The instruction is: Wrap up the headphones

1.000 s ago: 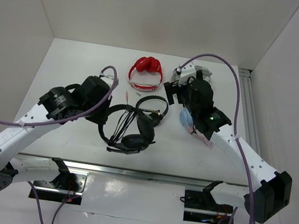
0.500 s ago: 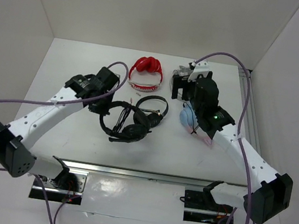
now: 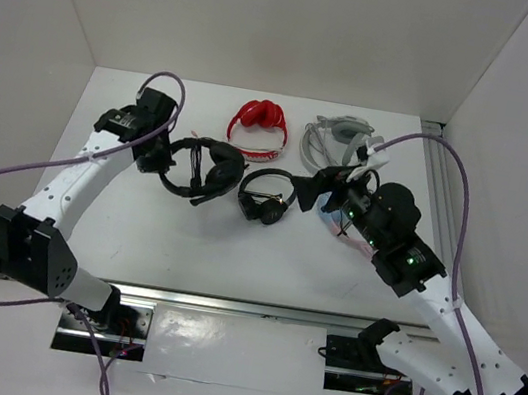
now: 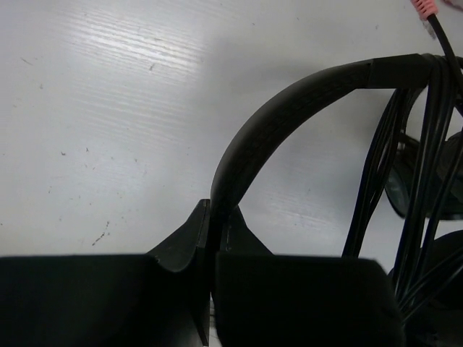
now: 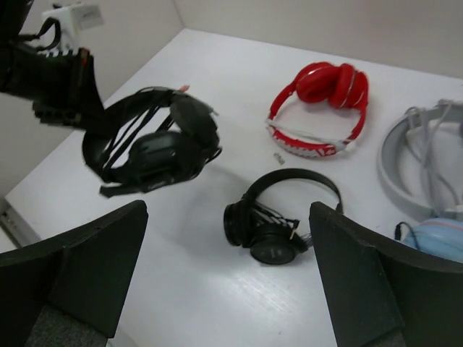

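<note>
**Status of the wrap**

1. Location of the work item. The headphones (image 3: 205, 169) sit to the left of the red pair (image 3: 261, 126) and nearer the arm bases. In the right wrist view they appear to hang clear of the tabletop (image 3: 137, 227), although the clearance cannot be confirmed.

2. Left hand (image 3: 162, 158). The fingers are pressed together on the headband (image 4: 289, 116) and pinch it edge-on. This hand carries the headset, on the far left of the red pair.

3. Right hand (image 3: 311, 190). The fingers (image 5: 87, 267) are spread wide and grip nothing. The hand sits to the right of the red pair and nearer the bases, facing the small black on-ear pair (image 3: 266, 196) that lies just in front of the red pair.

4. Work judged complete. The cable (image 4: 409, 166) runs in several parallel strands from the headband down toward the earcups. No loose length trails on the tabletop. The winding therefore looks largely finished.

5. Work judged outstanding.
   - A pinkish plug end (image 4: 423, 11) stands out above the headband and may need tucking in.
   - The headset is not yet set down and released.

6. Not involved: the red pair and the grey pair (image 3: 335, 136) beside it on the right.
</note>
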`<control>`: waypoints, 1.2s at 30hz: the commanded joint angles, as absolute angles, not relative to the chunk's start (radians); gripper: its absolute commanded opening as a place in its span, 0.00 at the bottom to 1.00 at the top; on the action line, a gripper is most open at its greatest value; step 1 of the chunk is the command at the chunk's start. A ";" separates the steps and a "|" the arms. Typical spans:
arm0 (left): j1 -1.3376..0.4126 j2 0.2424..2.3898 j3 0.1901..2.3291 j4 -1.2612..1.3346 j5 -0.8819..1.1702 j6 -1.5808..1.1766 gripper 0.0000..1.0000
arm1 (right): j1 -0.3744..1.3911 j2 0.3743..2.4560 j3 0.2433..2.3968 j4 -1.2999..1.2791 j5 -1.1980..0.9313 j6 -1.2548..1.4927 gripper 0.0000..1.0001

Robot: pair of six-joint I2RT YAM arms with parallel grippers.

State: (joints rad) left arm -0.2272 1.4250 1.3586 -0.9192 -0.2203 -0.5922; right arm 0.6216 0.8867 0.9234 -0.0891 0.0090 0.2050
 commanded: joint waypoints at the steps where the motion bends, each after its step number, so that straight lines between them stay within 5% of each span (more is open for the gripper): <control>1: -0.180 1.456 1.402 -0.858 -0.221 -0.669 0.00 | 0.658 0.841 0.849 -0.069 -0.014 0.281 1.00; 14: -0.014 1.548 1.357 -0.738 -0.150 -0.730 0.00 | 0.670 0.718 0.738 -0.123 -0.032 0.323 1.00; 27: 0.037 2.138 1.966 -0.730 -0.281 -0.715 0.00 | 0.689 0.683 0.670 -0.069 -0.141 0.359 1.00; 36: 0.107 2.347 2.094 -0.724 -0.221 -0.736 0.00 | 0.701 0.672 0.678 -0.101 -0.130 0.348 1.00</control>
